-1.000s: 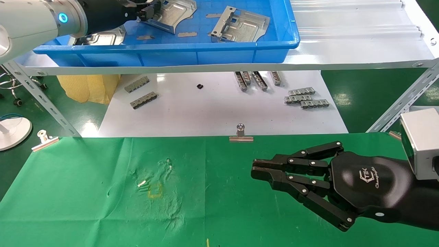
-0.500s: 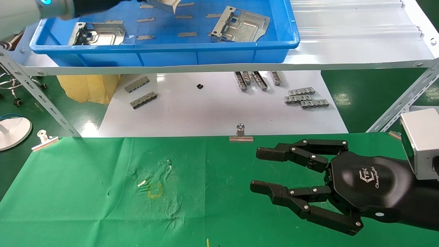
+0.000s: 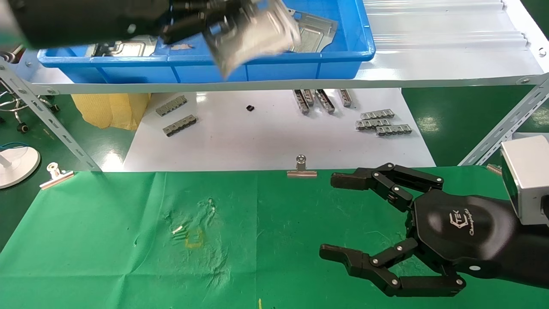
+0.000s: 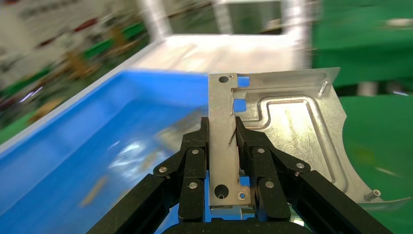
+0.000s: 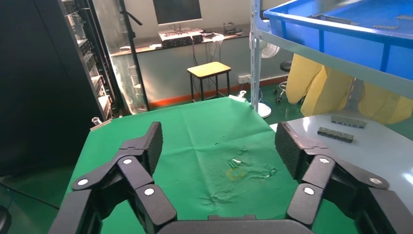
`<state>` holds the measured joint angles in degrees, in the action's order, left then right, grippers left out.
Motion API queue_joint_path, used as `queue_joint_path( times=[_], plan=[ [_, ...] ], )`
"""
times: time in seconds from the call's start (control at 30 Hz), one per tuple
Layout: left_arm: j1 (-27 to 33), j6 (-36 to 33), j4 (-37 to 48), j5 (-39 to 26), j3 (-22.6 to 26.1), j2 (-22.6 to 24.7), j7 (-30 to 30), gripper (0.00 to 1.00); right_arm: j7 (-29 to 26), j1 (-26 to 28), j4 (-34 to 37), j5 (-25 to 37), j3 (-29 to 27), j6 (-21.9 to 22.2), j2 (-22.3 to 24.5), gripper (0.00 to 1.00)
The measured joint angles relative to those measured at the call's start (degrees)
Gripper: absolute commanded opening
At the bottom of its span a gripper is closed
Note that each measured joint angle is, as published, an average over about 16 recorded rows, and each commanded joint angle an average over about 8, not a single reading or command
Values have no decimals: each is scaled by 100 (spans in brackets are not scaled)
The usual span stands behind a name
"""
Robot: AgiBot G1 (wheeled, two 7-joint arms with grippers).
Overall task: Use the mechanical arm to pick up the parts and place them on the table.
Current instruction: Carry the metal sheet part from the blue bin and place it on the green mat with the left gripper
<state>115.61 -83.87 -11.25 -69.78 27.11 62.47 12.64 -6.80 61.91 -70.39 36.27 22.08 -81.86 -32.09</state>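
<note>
Head view: my left gripper (image 3: 214,25) carries one part (image 3: 253,36) above the blue tray's (image 3: 274,64) front wall; no part lies on the green desk (image 3: 107,240) yet, and at least two more parts (image 3: 315,32) wait in the tray. Left wrist view: my jaws are clamped on the plate's tabbed edge. Right wrist view: my right gripper (image 5: 219,151) hangs over the desk, jaws spread wide, holding nothing.

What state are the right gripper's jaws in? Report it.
Open. The right gripper hovers over the green table with its jaws spread wide and nothing between them; the right wrist view shows only cloth in the gap.
</note>
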Motion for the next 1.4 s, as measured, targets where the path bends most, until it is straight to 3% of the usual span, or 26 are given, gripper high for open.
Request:
queue_joint_path(
  times=[0.2,0.47,0.8,1.0,1.27,1.4],
  plan=[
    [-332,-684,-629,176,219,-427,473,0,0,0,0,0,0,0,0,100],
    [-1001,-720,-1399,232,875,-923,1086,0,0,0,0,0,0,0,0,100],
    [-1526,-350,-949,-219,1578,-873,1991,2,0,0,0,0,0,0,0,100],
    [-1593,-184,-344,-467,1742,-637,2397,23,0,0,0,0,0,0,0,100],
    [-1590,-61,190,-647,1859,-397,2762,98,0,0,0,0,0,0,0,100],
    [-1568,19,365,-710,1897,-306,2917,100,0,0,0,0,0,0,0,100]
  ],
)
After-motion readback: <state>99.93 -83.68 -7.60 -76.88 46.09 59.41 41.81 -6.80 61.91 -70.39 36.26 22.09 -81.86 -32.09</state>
